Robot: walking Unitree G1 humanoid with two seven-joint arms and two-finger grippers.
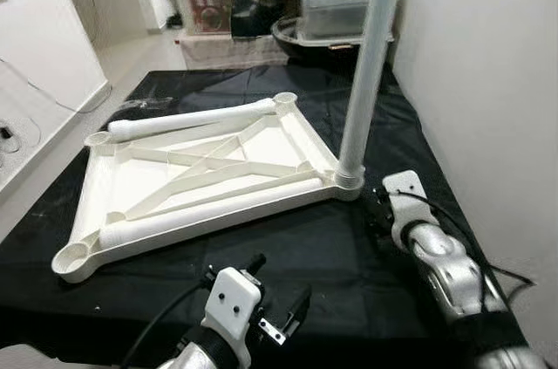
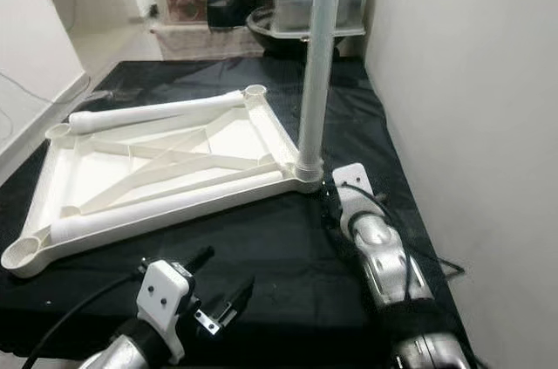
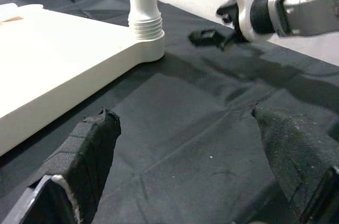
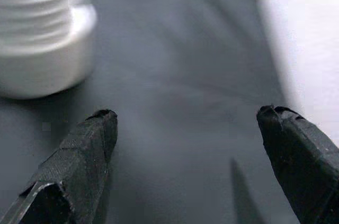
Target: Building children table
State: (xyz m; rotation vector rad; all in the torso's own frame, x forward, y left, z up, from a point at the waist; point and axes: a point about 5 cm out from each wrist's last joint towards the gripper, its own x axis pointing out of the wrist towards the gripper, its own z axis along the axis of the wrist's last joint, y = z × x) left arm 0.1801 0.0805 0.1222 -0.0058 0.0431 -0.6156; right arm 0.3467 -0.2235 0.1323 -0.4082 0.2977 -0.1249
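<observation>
Right hand (image 4: pixel 185 128) moves released just beside the upright white plastic leg (image 1: pixel 370 64), screwed into the near-right corner of the upturned white plastic tabletop (image 1: pixel 200 181); left hand (image 3: pixel 190 150), also released, hovers farther away.

- Cream-white plastic tabletop (image 1: pixel 218 173) with plain white tubular legs (image 1: pixel 209 210) is lying on plain black cloth (image 1: pixel 305 256).
- Silver right arm (image 1: pixel 445 269) is showing black gripper fingers (image 4: pixel 87 155).
</observation>
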